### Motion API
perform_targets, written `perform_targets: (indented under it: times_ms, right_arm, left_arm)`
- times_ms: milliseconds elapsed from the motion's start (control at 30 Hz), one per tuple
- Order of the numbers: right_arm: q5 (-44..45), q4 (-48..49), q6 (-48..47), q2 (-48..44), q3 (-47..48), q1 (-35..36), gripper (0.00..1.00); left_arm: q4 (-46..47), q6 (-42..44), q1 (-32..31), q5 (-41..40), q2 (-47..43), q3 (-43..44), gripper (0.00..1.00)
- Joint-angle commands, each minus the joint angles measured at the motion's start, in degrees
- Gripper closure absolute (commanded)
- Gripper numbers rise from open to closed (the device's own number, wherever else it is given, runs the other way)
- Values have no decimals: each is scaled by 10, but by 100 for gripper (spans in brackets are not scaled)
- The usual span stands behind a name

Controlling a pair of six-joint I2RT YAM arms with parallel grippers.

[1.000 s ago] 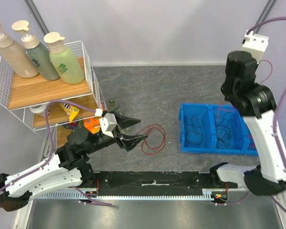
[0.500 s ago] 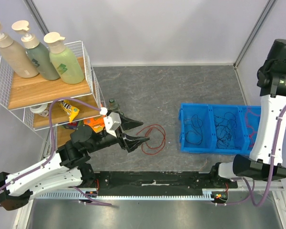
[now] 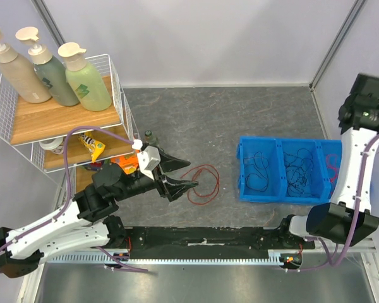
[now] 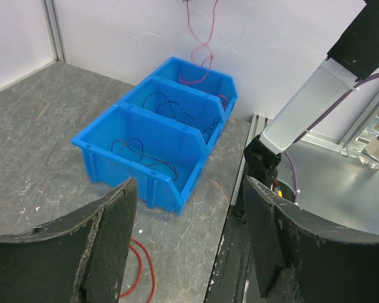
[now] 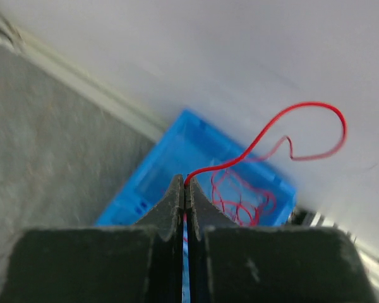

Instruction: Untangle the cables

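Note:
A red cable loop (image 3: 203, 183) lies on the grey table, also low in the left wrist view (image 4: 137, 268). My left gripper (image 3: 184, 172) is open and empty, high above that loop's left end; its jaws stand wide apart (image 4: 188, 208). My right gripper (image 5: 185, 184) is shut on a thin red cable (image 5: 265, 136) and holds it high above the blue bin's right compartment (image 3: 331, 165), where the rest of that cable lies coiled (image 5: 240, 197). Black cables lie in the left (image 3: 260, 170) and middle (image 3: 298, 170) compartments.
The blue three-part bin (image 3: 243, 189) stands at the right of the table. A wire shelf (image 3: 107, 120) with three pump bottles (image 3: 82, 76) and snack packs stands at the left. White walls close the back and the right side.
My right arm has swung right and come down, taking the red cable from above the bin's middle to over its right compartment. My left gripper has barely moved.

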Motion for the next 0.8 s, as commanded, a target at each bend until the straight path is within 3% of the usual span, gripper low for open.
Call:
perform_targets:
  times_ms: [0, 167, 333, 433, 533, 600, 667, 700, 767]
  right_arm:
    - [-56, 77, 63, -51, -161, -3, 100]
    - [-37, 165, 148, -90, -326, -5, 100]
    - [-180, 177, 264, -6, -398, -48, 100]
    - [-232, 183, 252, 41, -404, -78, 100]
    - [-206, 189, 223, 38, -399, -80, 100]
    - [-175, 195, 208, 12, -403, -79, 92]
    - [-143, 210, 185, -27, -409, -77, 77]
    - [-129, 215, 174, -47, -411, -77, 63]
    - [-115, 213, 160, -75, -409, -75, 46]
  left_arm:
    - [16, -32, 0, 11, 7, -5, 26]
    - [15, -50, 1, -7, 20, -18, 27]
    - [11, -62, 0, -10, 34, -19, 27]
    - [6, -72, 0, -22, 40, -24, 27]
    - [-8, -80, 1, -33, 47, -28, 27]
    - [-6, -80, 1, -38, 52, -31, 27]
    - [-1, -78, 1, -40, 60, -31, 27]
    - [0, -78, 1, -40, 63, -30, 27]
    - [1, -75, 1, -39, 70, -27, 27]
